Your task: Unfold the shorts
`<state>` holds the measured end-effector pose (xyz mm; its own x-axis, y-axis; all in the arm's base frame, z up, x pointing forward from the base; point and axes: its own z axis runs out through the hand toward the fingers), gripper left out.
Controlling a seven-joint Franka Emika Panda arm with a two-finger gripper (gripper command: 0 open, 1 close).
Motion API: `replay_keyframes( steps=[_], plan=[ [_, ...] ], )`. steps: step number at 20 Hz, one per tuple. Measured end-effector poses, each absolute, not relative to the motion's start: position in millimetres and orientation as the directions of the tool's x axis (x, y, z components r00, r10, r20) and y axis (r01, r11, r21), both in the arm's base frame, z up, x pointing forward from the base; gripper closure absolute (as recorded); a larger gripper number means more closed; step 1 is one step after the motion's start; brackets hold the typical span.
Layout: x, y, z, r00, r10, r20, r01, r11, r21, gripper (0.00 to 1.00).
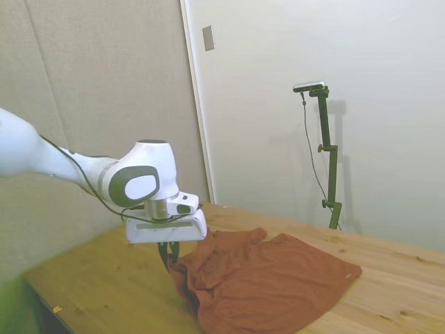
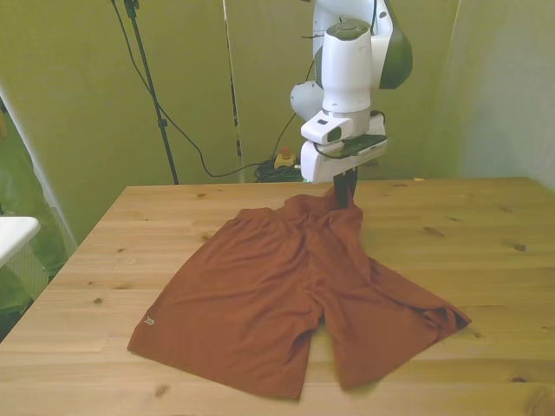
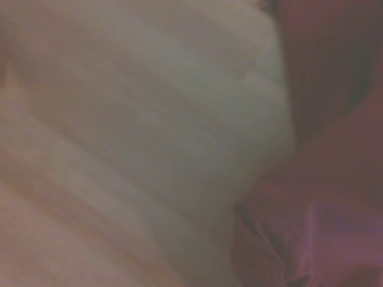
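Pale walls close the room behind a wooden bench [image 2: 486,225] of knotty boards, and a dark cable trails down to the floor beyond its far edge. On the bench lie the shorts [image 2: 295,295], rust-red and mostly spread out: in the front view both legs fan toward 6 o'clock, one ending near 7 o'clock where a small pale tag [image 2: 149,321] shows at the hem, the other near 4 o'clock where the hem is still rumpled and turned over. The waistband runs across the top of the cloth, and its long axis reads roughly from 9 to 3 o'clock. The claw [image 2: 348,192] hangs at the waistband's end on the front view's right, at about 1 o'clock from the middle of the cloth, with its fingers drawn together on a pinch of the fabric that stands up in a small peak off the bench. From the claw, then, nearly all of the shorts lie away toward 7 o'clock. In the side view the claw [image 1: 168,259] sits at the cloth's 9 o'clock edge and the fabric [image 1: 268,278] bunches in folds just beside it before flattening out toward 3 o'clock. The wrist view is too blurred to add more than red cloth [image 3: 323,197] against pale bench. My judgement is that the unfolding is nearly done, and what remains turns on drawing that held corner outward, away from the bulk, so the gathers beside it pull flat.
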<state>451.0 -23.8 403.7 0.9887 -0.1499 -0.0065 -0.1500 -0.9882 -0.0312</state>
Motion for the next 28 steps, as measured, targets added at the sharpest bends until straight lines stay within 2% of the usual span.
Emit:
replay_keyframes(
  steps=[7,8,20,24,28],
  plan=[
    [408.6,2.4,377.7,0.996,-0.026,-0.083,-0.028,-0.999,-0.022,1.00],
    [406.8,4.6,375.1,0.996,-0.020,-0.092,-0.022,-1.000,-0.020,0.00],
    [400.0,8.9,375.8,0.992,0.002,-0.123,0.003,-1.000,0.003,0.00],
    [389.7,9.8,392.8,0.994,0.000,-0.113,0.000,-1.000,0.006,0.00],
    [374.5,9.5,422.7,0.996,-0.030,-0.083,-0.030,-1.000,0.008,0.00]
  ],
)
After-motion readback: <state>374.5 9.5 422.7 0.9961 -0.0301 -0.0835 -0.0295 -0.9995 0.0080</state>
